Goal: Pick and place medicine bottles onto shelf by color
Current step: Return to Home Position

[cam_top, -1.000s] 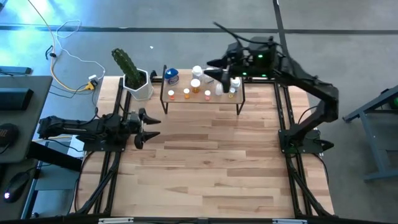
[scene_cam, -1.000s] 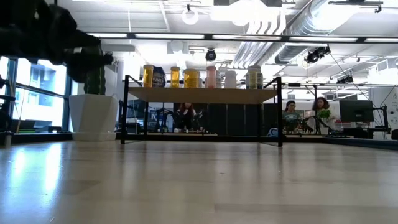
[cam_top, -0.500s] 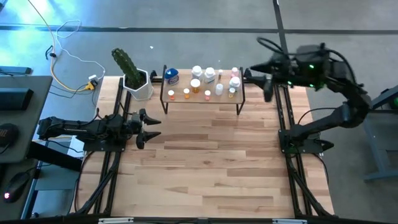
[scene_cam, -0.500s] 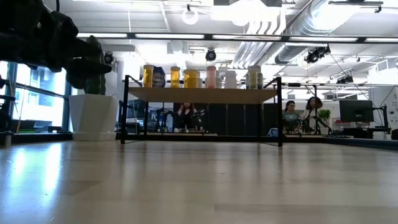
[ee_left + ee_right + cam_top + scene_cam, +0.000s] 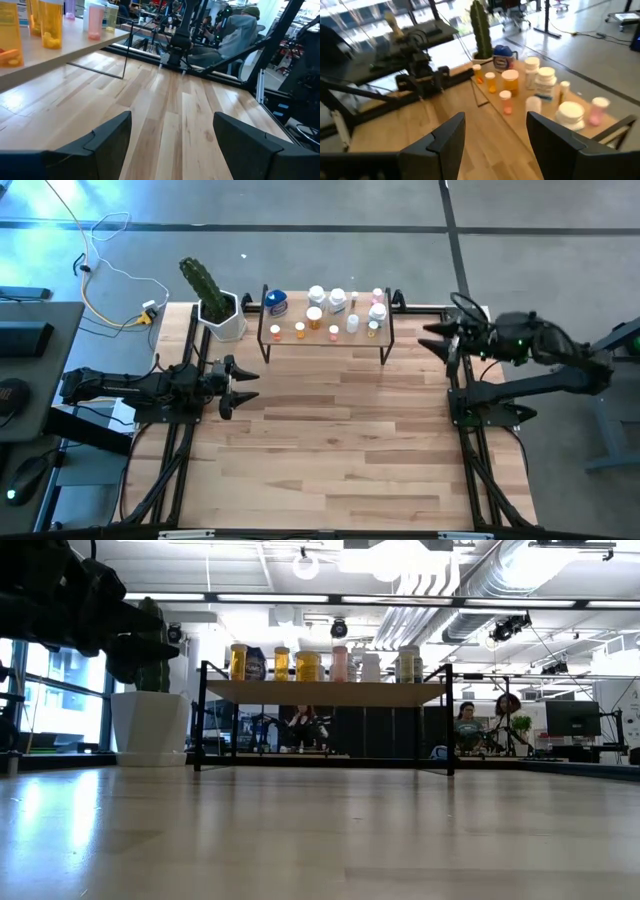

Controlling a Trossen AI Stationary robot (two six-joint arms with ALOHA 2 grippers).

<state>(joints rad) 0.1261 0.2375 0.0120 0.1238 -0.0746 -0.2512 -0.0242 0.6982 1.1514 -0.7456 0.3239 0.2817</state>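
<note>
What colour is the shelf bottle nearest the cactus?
Blue with a white label; the bottle shows best in the right wrist view.

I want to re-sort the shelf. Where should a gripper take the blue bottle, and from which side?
Probably grip the blue bottle around its upper body, coming straight down from above. It stands upright at the left end of the shelf, and an orange bottle close by crowds a sideways approach.

Medicine bottles (image 5: pixel 333 305) crowd the shelf (image 5: pixel 322 341) at the far side of the table (image 5: pixel 330 450) (blue one (image 5: pixel 276 303) at the left end, nearest the cactus (image 5: pixel 203 283)); right gripper (image 5: pixel 438 340) hovers at the right edge, left gripper (image 5: pixel 240 385) low at the left edge
</note>
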